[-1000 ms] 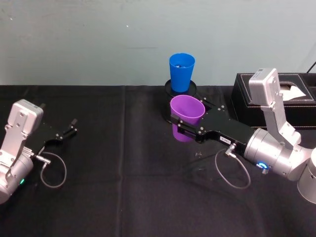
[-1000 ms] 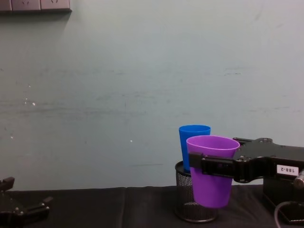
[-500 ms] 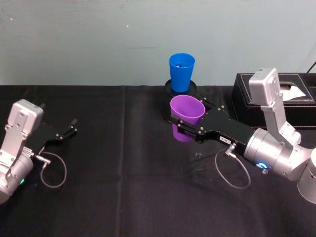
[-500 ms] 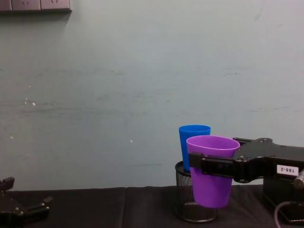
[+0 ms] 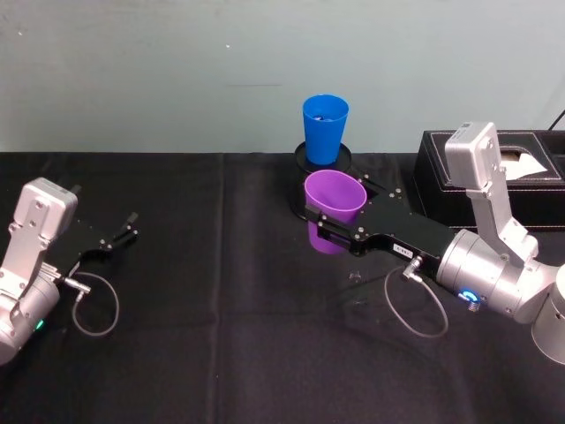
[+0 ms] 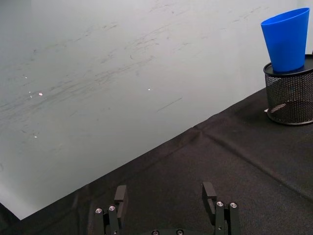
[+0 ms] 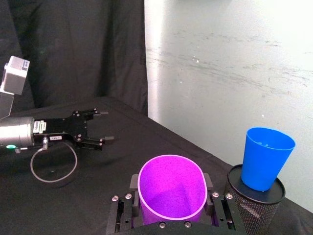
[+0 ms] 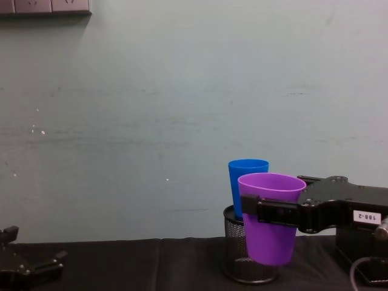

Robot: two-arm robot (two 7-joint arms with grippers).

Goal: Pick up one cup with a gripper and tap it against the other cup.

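Note:
My right gripper (image 5: pixel 320 219) is shut on the purple cup (image 5: pixel 335 210), holding it upright above the black table. In the chest view the purple cup (image 8: pixel 270 217) hangs in front of the blue cup (image 8: pixel 246 184), and the right gripper (image 8: pixel 260 210) bears a white number label. The blue cup (image 5: pixel 324 129) stands on a black mesh holder (image 5: pixel 300 161) at the back, a short gap behind the purple one. From the right wrist, the purple cup (image 7: pixel 171 186) sits between the jaws and the blue cup (image 7: pixel 266 157) is beyond. My left gripper (image 5: pixel 131 226) rests open at the far left.
A black tissue box (image 5: pixel 494 177) stands at the back right beside my right arm. The mesh holder (image 8: pixel 241 253) sits under the blue cup. Black cloth (image 5: pixel 221 336) covers the table, with a pale wall close behind. A cable loop (image 5: pixel 415 309) lies by the right wrist.

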